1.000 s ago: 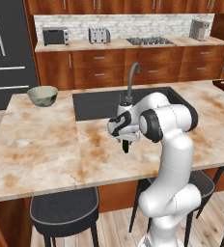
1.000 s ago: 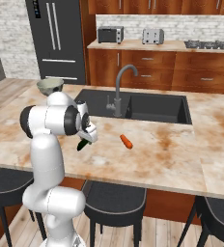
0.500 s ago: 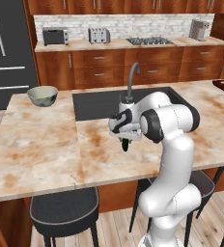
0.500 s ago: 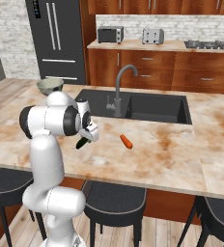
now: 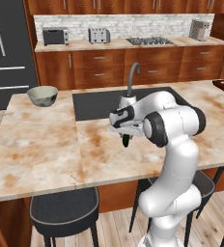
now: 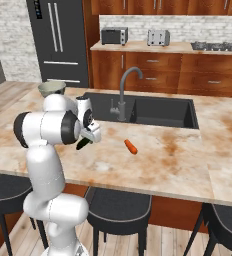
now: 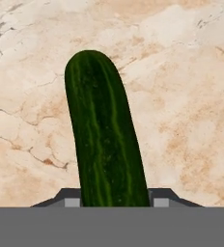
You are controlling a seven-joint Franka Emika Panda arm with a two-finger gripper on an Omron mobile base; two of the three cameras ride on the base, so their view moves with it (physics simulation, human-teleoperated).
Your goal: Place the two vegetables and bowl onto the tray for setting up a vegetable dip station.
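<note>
Dark green vegetable (image 7: 104,130), long axis along the gripper (image 7: 114,201), clamped between its fingertips, above marble counter (image 7: 181,96)

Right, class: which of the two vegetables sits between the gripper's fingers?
The dark green cucumber, clamped in the gripper. The orange carrot lies apart on the marble counter.

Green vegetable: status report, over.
Gripper shut on green vegetable, just above the counter. Carrot lies on counter, bowl at far corner. Nothing blocking.

Home kitchen (sink (image 6: 160,111), fridge (image 6: 55,40), stove (image 5: 150,41))
</note>
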